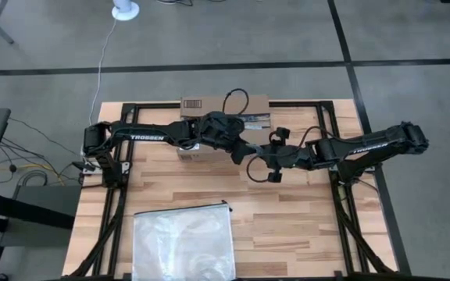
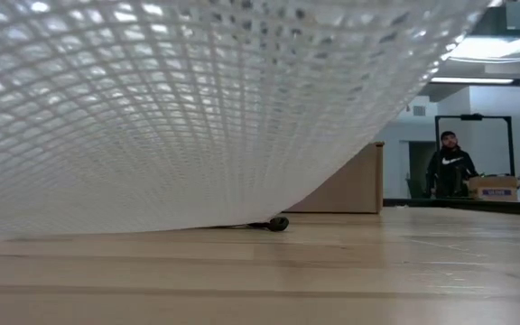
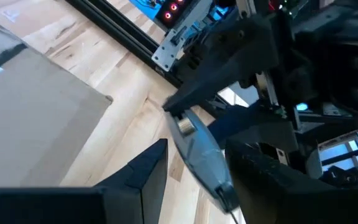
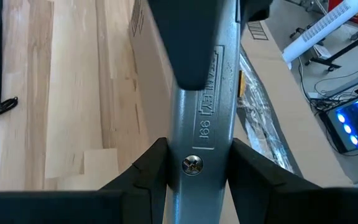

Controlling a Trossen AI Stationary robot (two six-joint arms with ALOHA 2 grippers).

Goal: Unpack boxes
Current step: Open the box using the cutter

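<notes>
The brown cardboard box (image 1: pixel 209 104) lies flat at the table's far middle, with a label and dark tape on top; it also shows in the left wrist view (image 3: pixel 30 118) and the right wrist view (image 4: pixel 151 68). Just on its near right side my two grippers meet above the wood. My right gripper (image 4: pixel 197 165) is shut on a grey metal utility knife (image 4: pixel 207 118). My left gripper (image 3: pixel 197 180) is open, one finger on each side of the same knife (image 3: pixel 201 155). I cannot tell whether either of these fingers touches it. My right gripper pinches the knife's body between its two fingers, at the two narrow edges beside the screw (image 4: pixel 192 164). The lettered flat side faces the wrist camera. The fingers lie across the knife. The knife is lifted clear of the table.
A clear mesh zip bag (image 1: pixel 182 242) lies flat at the near middle and fills most of the low view (image 2: pixel 152 108). Black frame rails (image 1: pixel 119 195) run along the table's sides. A person (image 2: pixel 450 167) stands far back in the room.
</notes>
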